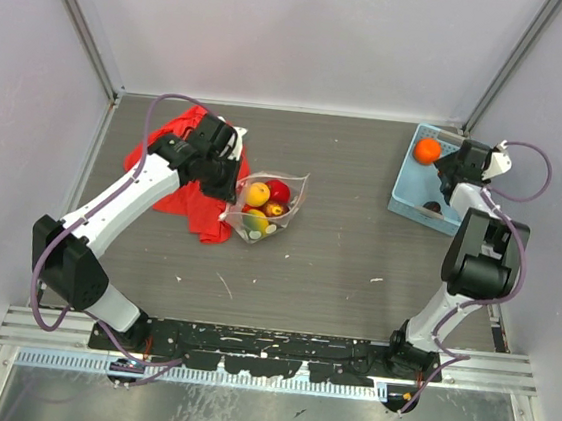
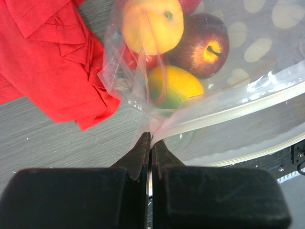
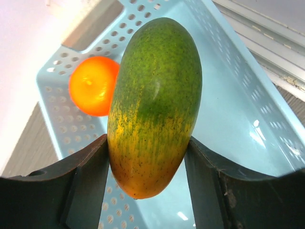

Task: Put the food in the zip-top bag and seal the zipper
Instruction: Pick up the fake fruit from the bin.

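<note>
The clear dotted zip-top bag [image 1: 266, 209] lies mid-table with several toy fruits inside: a yellow one [image 2: 151, 24], a dark red apple [image 2: 202, 45] and a yellow-green one [image 2: 174, 86]. My left gripper [image 2: 151, 138] is shut on the bag's edge by the whitish zipper strip [image 2: 228, 112], holding the mouth open. My right gripper [image 3: 147, 157] is over the light blue basket [image 1: 413, 194], shut on a green-yellow mango-like fruit [image 3: 155, 105]. An orange fruit [image 3: 93, 86] lies in the basket; it also shows in the top view [image 1: 427, 150].
A crumpled red cloth [image 1: 189, 176] lies left of the bag under the left arm; it also shows in the left wrist view [image 2: 47, 57]. A dark item [image 1: 430, 206] sits in the basket's near corner. Grey walls enclose the table.
</note>
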`<state>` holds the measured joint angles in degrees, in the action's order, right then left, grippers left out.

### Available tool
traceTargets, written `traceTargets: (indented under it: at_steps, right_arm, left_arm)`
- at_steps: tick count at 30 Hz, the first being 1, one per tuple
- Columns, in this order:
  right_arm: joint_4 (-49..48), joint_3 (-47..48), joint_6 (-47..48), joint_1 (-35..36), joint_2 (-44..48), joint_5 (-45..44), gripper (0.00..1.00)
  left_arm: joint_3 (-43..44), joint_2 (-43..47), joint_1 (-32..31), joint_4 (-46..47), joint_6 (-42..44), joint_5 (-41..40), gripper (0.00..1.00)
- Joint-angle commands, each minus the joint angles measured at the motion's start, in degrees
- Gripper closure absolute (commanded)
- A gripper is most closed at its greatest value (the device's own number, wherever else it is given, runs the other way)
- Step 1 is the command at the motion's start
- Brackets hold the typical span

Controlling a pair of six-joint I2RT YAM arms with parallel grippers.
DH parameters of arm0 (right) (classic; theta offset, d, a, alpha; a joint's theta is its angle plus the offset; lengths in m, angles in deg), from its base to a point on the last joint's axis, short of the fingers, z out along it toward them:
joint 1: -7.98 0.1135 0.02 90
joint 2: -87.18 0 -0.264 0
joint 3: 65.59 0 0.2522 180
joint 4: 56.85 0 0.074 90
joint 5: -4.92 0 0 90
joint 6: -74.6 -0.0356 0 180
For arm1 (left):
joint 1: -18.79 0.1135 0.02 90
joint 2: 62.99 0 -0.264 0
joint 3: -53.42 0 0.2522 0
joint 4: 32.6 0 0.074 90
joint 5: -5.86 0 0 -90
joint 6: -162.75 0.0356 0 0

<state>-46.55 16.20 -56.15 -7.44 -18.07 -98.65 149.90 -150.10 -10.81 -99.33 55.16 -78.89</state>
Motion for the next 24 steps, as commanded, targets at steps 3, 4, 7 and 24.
traceTargets:
  at_steps: [3,4,7,24]
  right_arm:
    - [5.6,-0.2,5.2,0.4,10.0,6.1,0.8]
    - [6.9,-0.1,5.9,0.6,11.3,7.0,0.81]
    - [11.5,0.2,8.3,1.8,14.9,9.4,0.82]
    - [34.7,2.5,12.1,16.4,33.4,22.6,0.82]
  left_arm:
    - [-0.1,2.7,0.2,2.6,-0.6,1.7,1.0]
    - [-0.1,2.7,0.2,2.6,-0.6,1.7,1.0]
    - [0.1,2.6,0.2,2.6,-0.8,2.5,1.0]
    - [-0.7,3.3,0.2,3.6,-1.7,3.8,1.0]
